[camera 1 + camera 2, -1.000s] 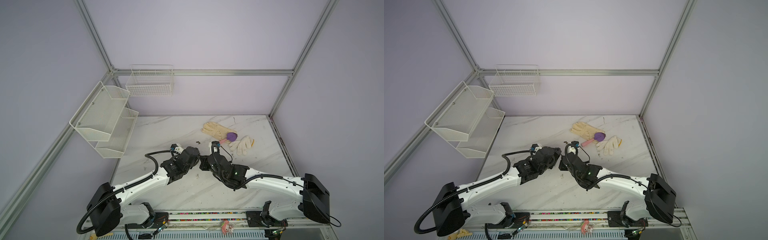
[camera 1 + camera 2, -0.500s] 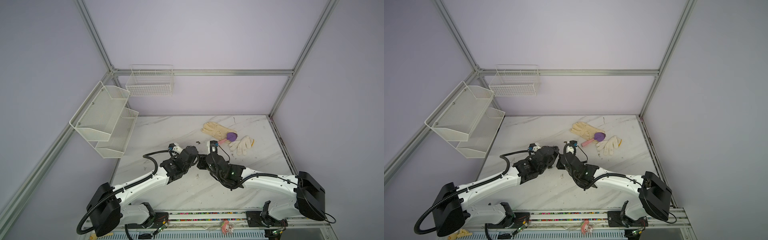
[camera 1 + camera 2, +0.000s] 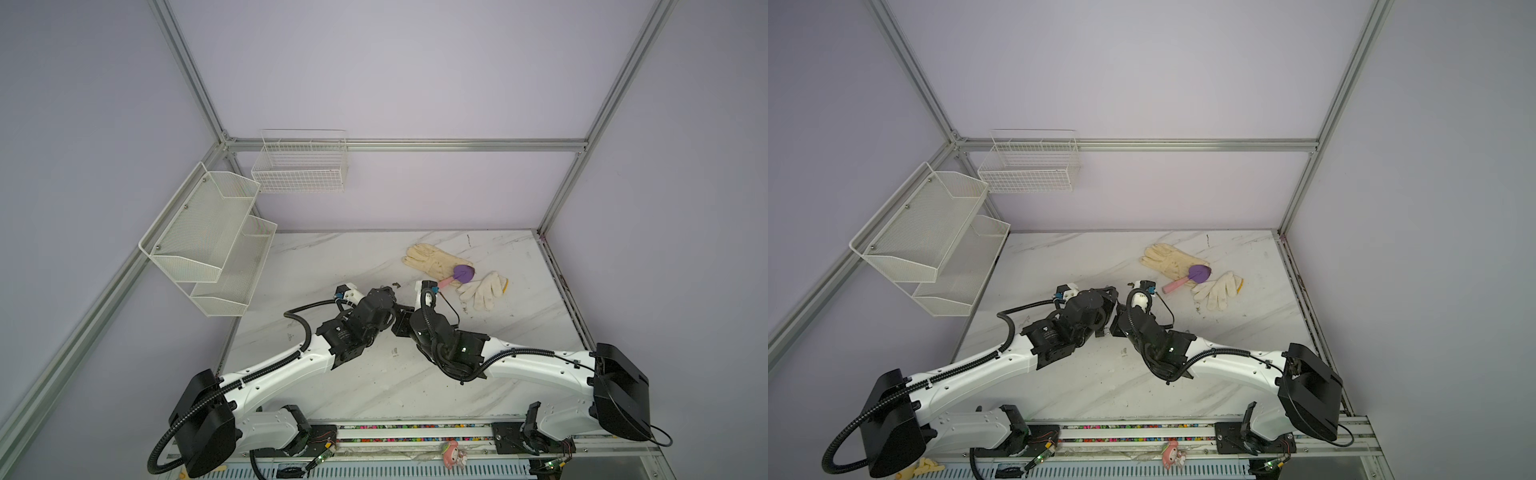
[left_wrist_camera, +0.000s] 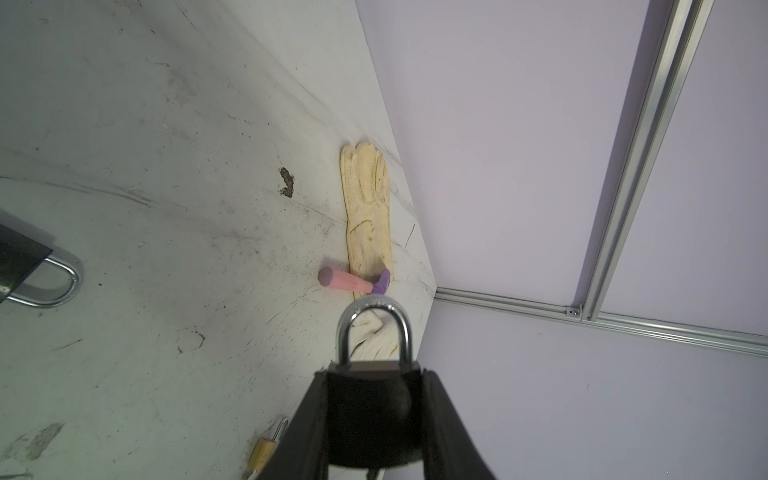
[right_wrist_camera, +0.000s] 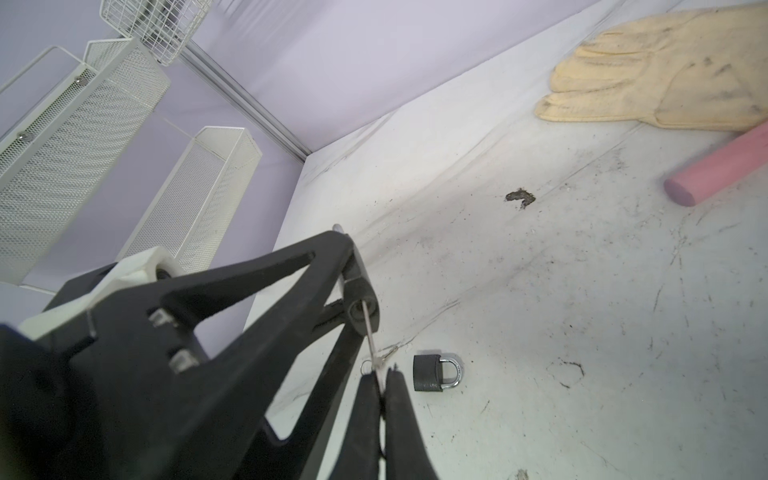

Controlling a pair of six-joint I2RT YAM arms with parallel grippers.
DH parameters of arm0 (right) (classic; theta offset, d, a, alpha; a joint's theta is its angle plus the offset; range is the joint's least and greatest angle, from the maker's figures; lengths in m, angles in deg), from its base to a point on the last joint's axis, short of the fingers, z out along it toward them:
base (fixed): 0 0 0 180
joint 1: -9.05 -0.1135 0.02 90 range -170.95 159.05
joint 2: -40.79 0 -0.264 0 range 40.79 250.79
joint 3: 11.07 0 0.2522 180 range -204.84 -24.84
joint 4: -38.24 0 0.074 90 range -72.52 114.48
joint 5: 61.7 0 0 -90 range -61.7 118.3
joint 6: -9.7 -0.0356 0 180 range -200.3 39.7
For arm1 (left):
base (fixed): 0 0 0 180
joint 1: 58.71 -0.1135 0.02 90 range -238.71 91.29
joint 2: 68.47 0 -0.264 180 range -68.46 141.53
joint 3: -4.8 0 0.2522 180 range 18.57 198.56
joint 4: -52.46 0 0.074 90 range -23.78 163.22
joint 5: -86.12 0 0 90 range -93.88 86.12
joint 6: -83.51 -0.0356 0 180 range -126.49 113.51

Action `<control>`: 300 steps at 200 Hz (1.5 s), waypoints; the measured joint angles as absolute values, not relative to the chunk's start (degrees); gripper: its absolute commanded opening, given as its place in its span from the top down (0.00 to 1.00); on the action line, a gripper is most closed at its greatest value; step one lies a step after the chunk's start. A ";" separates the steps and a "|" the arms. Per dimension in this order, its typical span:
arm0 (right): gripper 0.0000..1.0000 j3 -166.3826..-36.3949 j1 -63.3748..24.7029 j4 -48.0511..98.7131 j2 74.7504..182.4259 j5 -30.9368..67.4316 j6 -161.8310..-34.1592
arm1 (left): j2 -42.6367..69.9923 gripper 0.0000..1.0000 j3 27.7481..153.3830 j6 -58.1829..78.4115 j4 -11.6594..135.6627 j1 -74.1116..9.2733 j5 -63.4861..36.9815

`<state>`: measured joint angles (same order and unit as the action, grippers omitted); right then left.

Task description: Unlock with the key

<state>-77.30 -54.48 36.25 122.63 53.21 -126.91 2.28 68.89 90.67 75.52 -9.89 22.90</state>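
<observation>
Key (image 5: 369, 332) tip at the clamped padlock's (image 4: 374, 415) keyhole (image 5: 356, 309)

No words or numbers can be read anywhere.

The black padlock (image 4: 371, 415) pinched in the left gripper (image 4: 374, 376) has faint marks on top of its silver loop (image 4: 370, 308), out past the gripper's tips. They are too blurry to read.

In both top views, a small pale label (image 3: 338, 332) (image 3: 1047, 332) sits on the round black motor (image 3: 345, 338) just behind the left gripper (image 3: 395, 309). The writing on it is too tiny to read.
</observation>
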 measured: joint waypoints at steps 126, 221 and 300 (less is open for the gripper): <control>1.00 -77.37 -53.63 30.52 118.32 42.91 -126.51 | -1.70 1.00 68.91 86.94 82.69 -6.79 27.47; 1.00 -80.01 -53.52 23.73 118.32 40.88 -128.24 | -2.10 1.00 68.91 85.45 86.87 -6.02 28.30; 1.00 -83.20 -54.39 19.75 118.72 43.83 -128.35 | -3.36 1.00 68.91 86.59 86.21 -6.63 26.47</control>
<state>-83.20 -54.39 19.75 118.72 43.83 -128.35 -3.36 68.91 86.59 86.21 -6.63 26.47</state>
